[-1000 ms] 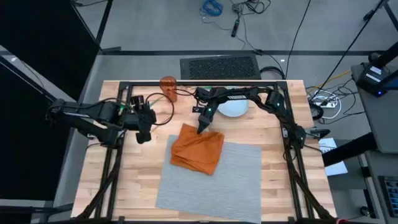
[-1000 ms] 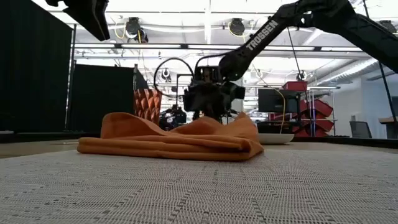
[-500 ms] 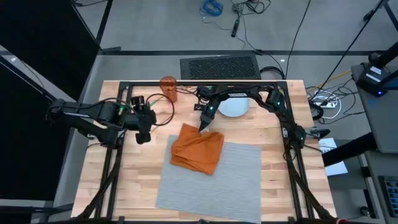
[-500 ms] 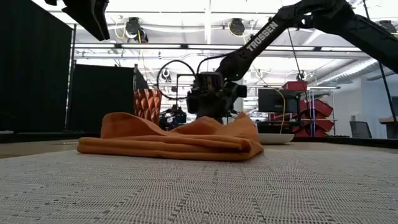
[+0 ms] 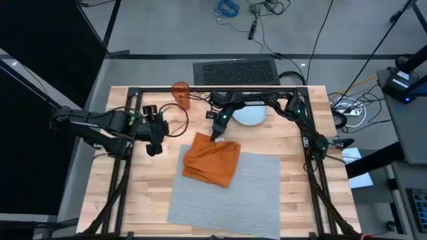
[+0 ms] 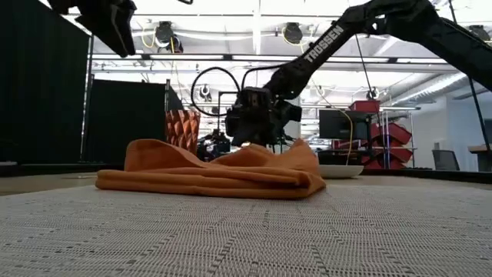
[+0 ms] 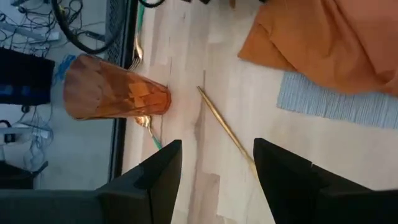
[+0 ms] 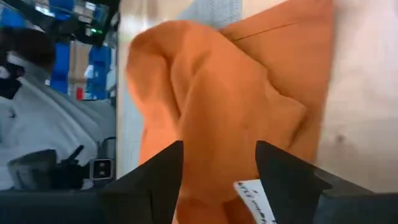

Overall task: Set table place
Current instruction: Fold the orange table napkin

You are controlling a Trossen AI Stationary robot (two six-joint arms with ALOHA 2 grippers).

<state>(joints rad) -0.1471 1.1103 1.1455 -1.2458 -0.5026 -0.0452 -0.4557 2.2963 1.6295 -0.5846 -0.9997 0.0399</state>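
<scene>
The grey woven placemat (image 5: 230,190) lies flat on the wooden table (image 5: 140,193). A crumpled orange napkin (image 5: 212,160) rests on the mat's far left corner. The pale plate (image 5: 251,115) and an amber cup (image 5: 180,93) stand near the far edge. My right gripper (image 5: 216,135) is open just over the napkin's (image 8: 217,93) far edge; I see no touch. My left gripper (image 5: 155,145) hangs open left of the napkin, above bare wood. A thin gold utensil (image 7: 225,129) lies below it.
More gold cutlery (image 7: 144,121) lies beside the amber cup (image 7: 115,96). A black metal frame (image 5: 200,89) borders the tabletop. In the low view the napkin (image 6: 215,173) stands as a hump before the cup (image 6: 182,129) and the plate (image 6: 338,171).
My right gripper has drifted a little toward the table's left over the napkin's far edge. In the low view my left arm has come slightly lower. The napkin, the placemat and the plate have stayed where they were.
</scene>
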